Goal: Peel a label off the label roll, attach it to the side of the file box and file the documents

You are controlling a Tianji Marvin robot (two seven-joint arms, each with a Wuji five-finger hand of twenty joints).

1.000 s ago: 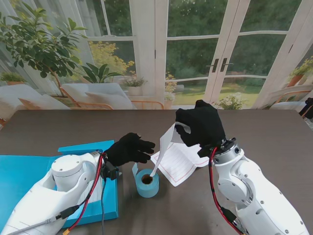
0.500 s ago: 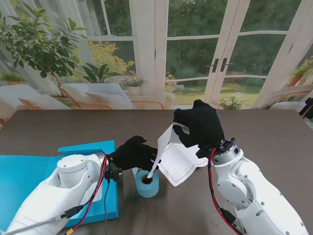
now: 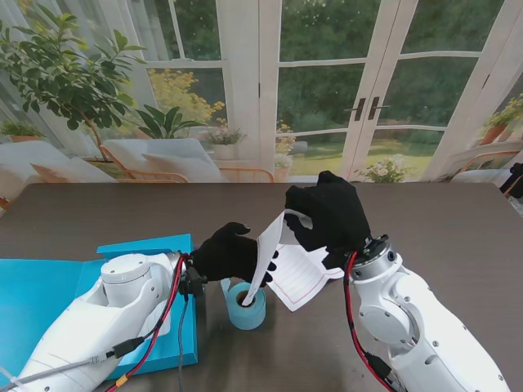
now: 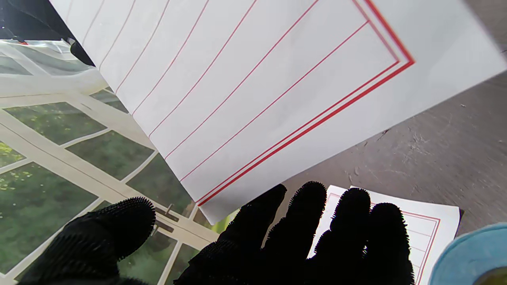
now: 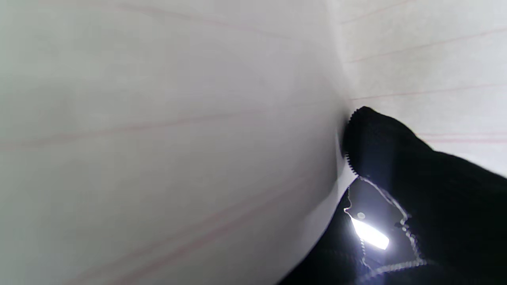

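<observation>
One light blue label roll (image 3: pixel 246 305) is standing on the dark worktop (image 3: pixel 441 229), at 6 o'clock of the view centre. One white red-lined document sheet (image 3: pixel 266 253) is hanging near it, pinched at its top by the black-gloved right hand (image 3: pixel 325 214). The black-gloved left hand (image 3: pixel 230 254), fingers (image 4: pixel 301 221) spread and grasping nothing, is hovering just beside the sheet. One white red-bordered document sheet (image 3: pixel 304 276) is lying at 3 o'clock of the roll; one blue file box (image 3: pixel 49 298) at 9 o'clock.
</observation>
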